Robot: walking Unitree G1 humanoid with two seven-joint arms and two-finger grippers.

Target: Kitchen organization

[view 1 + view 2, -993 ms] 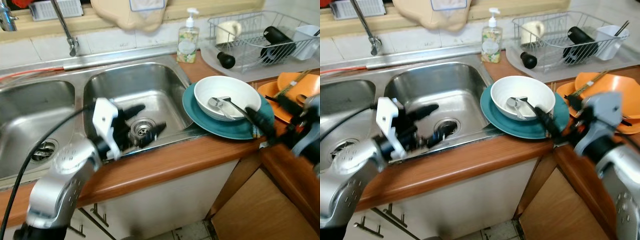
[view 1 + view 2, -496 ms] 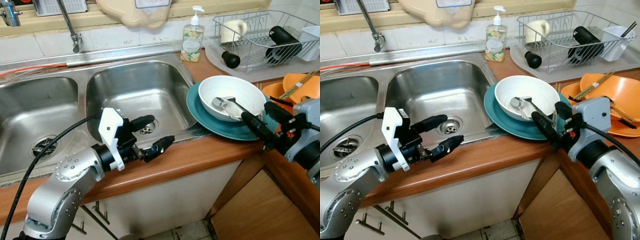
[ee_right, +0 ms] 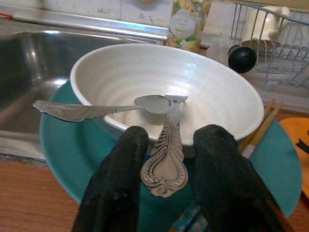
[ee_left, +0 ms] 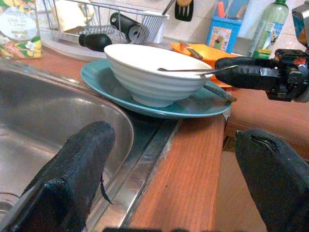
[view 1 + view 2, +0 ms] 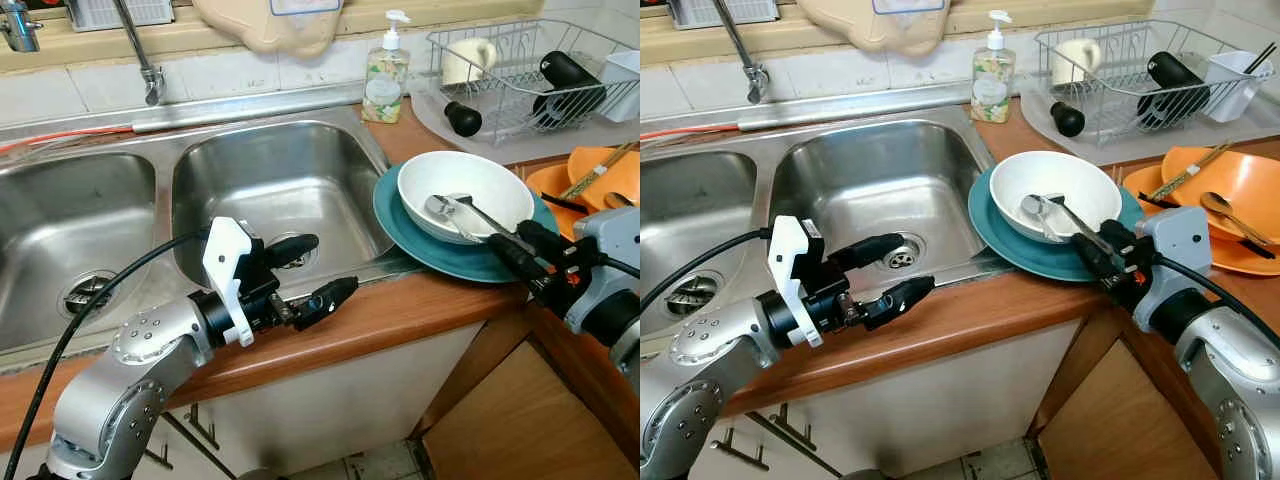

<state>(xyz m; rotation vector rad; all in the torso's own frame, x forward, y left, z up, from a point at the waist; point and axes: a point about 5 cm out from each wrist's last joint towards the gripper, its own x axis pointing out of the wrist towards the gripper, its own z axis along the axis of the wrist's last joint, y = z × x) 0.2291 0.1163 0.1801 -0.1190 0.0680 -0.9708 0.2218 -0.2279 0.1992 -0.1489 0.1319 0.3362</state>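
**Right fingers at utensil handle, bowl on teal plate**

We note a white bowl [image 5: 463,193] sitting on a teal plate [image 5: 400,225], the plate resting on the wooden tabletop [image 5: 400,310] just beside the right edge of the double steel sink [image 5: 270,190] and overlapping the sink rim a little. Inside the bowl lie a spoon [image 3: 96,109] and a second ornate-handled utensil [image 3: 167,152]; the ornate handle sticks out over the bowl's near rim.

The right gripper [image 3: 166,193] is at the front edge of the plate, its fingers [image 3: 118,183] spread, one on each side of the protruding ornate handle. We see gaps between handle and both fingers, so it is straddled, not pinched. A pair of chopsticks [image 3: 258,130] lies on the plate beside the bowl.

The left gripper [image 5: 315,270] hovers over the front rim of the right sink basin, near the tabletop's front edge, fingers [image 5: 325,296] wide apart and holding nothing. It points toward the plate, well apart from it.

Toward the back edge of the tabletop: a soap dispenser [image 5: 385,75] behind the sink corner, and a wire dish rack [image 5: 520,75] with a cup and dark items. Orange plates [image 5: 1230,200] with chopsticks and a spoon lie at the right edge.
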